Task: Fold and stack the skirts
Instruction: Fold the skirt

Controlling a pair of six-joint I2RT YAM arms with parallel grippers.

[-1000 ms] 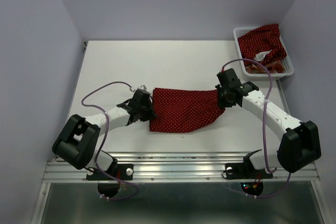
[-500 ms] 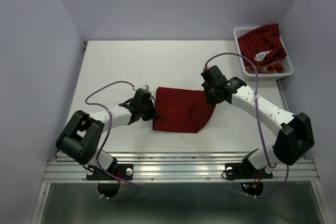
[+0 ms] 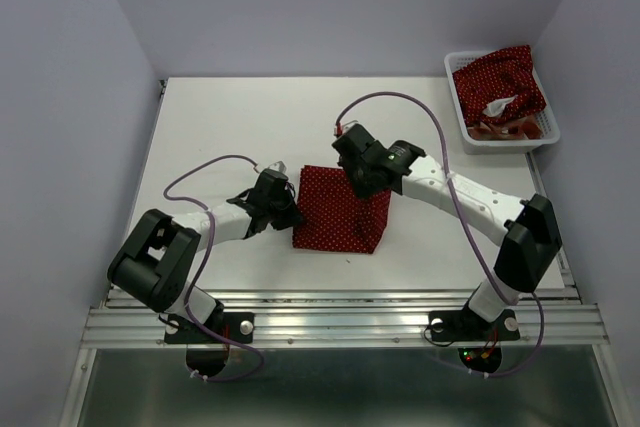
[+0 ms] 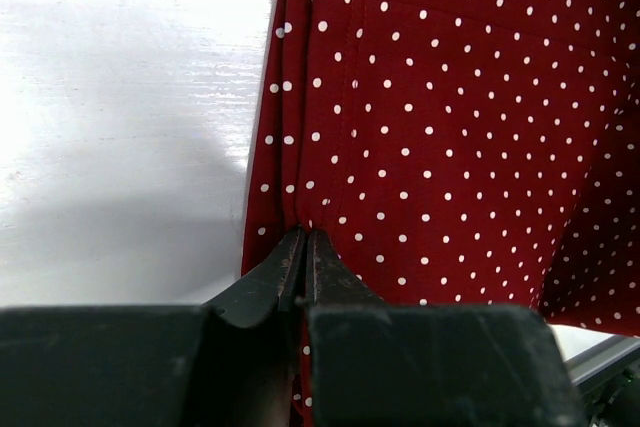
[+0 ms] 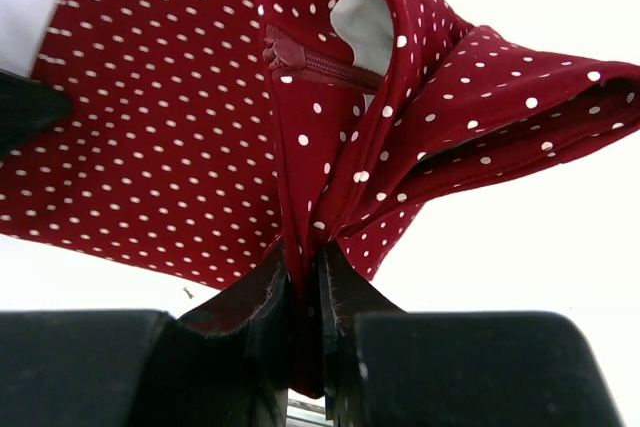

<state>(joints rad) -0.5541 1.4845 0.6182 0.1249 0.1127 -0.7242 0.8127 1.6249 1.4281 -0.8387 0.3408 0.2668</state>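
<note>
A dark red polka-dot skirt (image 3: 340, 212) lies on the white table, partly folded over itself. My left gripper (image 3: 287, 211) is shut on its left edge (image 4: 290, 217), low on the table. My right gripper (image 3: 358, 175) is shut on the skirt's other end (image 5: 305, 237) and holds it lifted over the middle of the cloth; a zipper (image 5: 310, 62) shows there. A second dark red polka-dot skirt (image 3: 500, 82) lies in the white basket (image 3: 462, 125) at the back right. A bit of red-and-cream cloth (image 3: 508, 127) shows under it.
The white table (image 3: 230, 117) has walls on the left, back and right. The basket stands at the table's right edge. Purple cables loop from both arms above the table.
My right gripper has carried the skirt's right end leftward across the table, over the cloth, so the skirt is now about two-thirds as wide. My left gripper has stayed put.
</note>
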